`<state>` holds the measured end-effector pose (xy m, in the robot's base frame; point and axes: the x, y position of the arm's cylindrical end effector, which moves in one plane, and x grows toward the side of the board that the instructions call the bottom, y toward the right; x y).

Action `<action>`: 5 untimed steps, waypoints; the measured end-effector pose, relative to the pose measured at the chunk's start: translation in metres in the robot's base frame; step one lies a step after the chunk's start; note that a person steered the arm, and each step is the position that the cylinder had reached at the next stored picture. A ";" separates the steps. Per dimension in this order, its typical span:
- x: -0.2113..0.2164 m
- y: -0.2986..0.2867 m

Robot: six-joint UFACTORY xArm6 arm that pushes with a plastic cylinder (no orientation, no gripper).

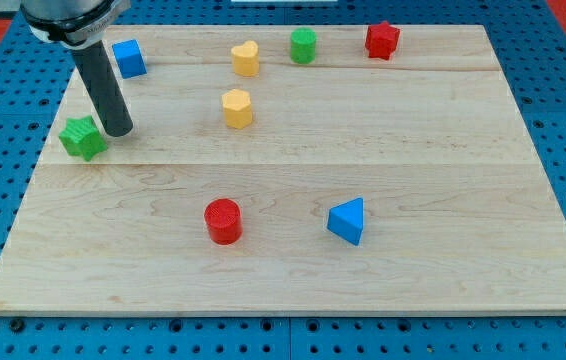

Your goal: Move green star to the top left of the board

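Observation:
The green star (82,137) lies near the left edge of the wooden board (433,160), about a third of the way down from the top. My tip (117,130) stands on the board just to the star's right, touching or almost touching it. The dark rod rises from the tip toward the view's top left. A blue cube (128,58) sits above the star near the board's top left corner.
A yellow heart (246,58), a green cylinder (304,46) and a red star (382,40) line the top edge. A yellow hexagonal block (237,107) sits below the heart. A red cylinder (223,221) and a blue triangle (348,221) lie lower down.

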<state>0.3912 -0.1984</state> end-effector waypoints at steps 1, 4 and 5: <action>0.000 0.004; -0.002 0.020; 0.005 0.044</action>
<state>0.3961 -0.1545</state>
